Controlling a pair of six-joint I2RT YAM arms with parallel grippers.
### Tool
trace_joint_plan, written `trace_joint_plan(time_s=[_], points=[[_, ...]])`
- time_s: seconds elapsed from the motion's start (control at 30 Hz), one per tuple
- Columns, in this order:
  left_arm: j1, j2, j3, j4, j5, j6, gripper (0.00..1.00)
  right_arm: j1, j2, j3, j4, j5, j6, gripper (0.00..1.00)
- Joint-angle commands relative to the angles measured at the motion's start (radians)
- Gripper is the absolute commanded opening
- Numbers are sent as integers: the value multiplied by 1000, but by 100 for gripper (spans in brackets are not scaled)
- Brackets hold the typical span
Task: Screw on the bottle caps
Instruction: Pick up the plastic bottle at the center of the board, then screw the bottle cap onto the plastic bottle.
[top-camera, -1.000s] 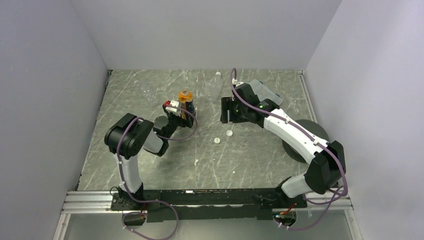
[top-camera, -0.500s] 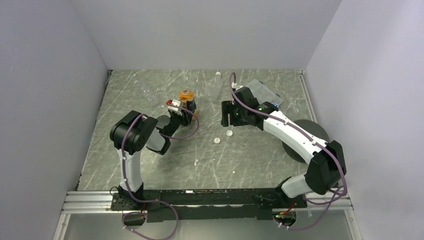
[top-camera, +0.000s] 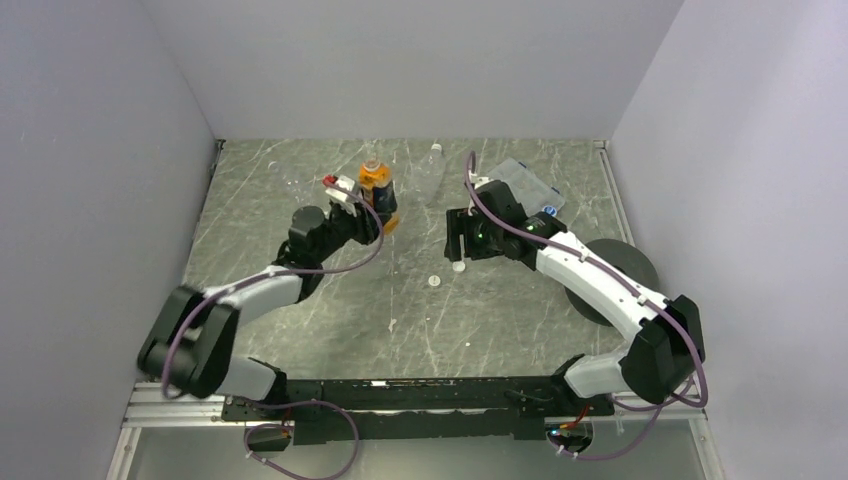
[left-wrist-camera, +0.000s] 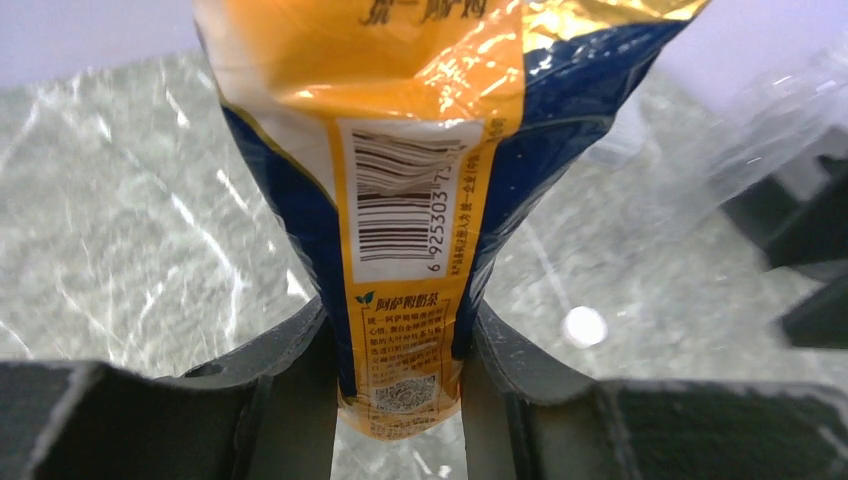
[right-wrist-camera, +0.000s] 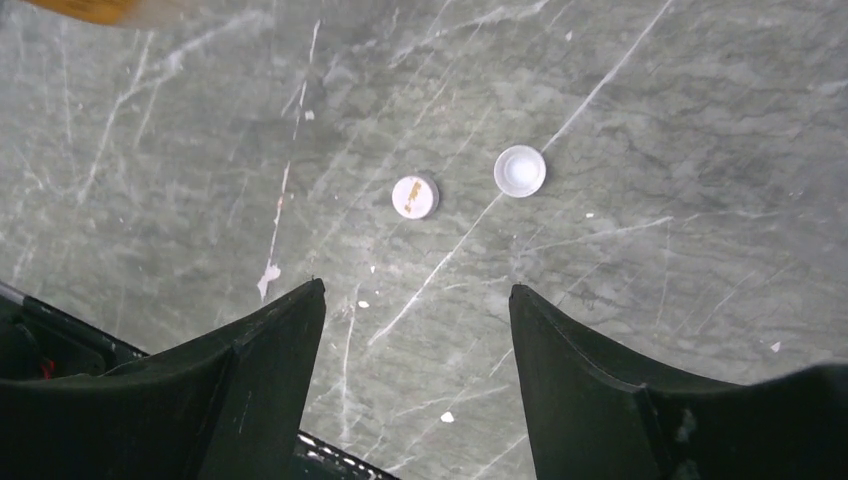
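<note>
Things counted by kind
One orange bottle is counted. Two white caps are seen right of it, nearer the arms: one cap and a second cap. Farther right, one clear box and one black disc are counted.

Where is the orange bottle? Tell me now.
Top view: toward the back of the table, left of centre, the orange bottle is clamped in the left gripper.

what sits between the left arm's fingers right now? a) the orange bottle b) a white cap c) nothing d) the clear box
a: in the left wrist view the orange bottle sits with its lower end between the left fingers, one pressing each side.
</note>
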Motion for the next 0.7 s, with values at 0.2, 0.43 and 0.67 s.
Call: trace_joint_plan(time_s=[0.2,0.43,0.67], points=[[2,-464,356,-1261,161,247,0,139,49,-76,34,-7,24,62],[1,-562,431,-1523,395,402,0,160,215,-40,66,88,52,57],[2,-571,467,-1603,471,507,0,160,351,3,92,109,54,54]])
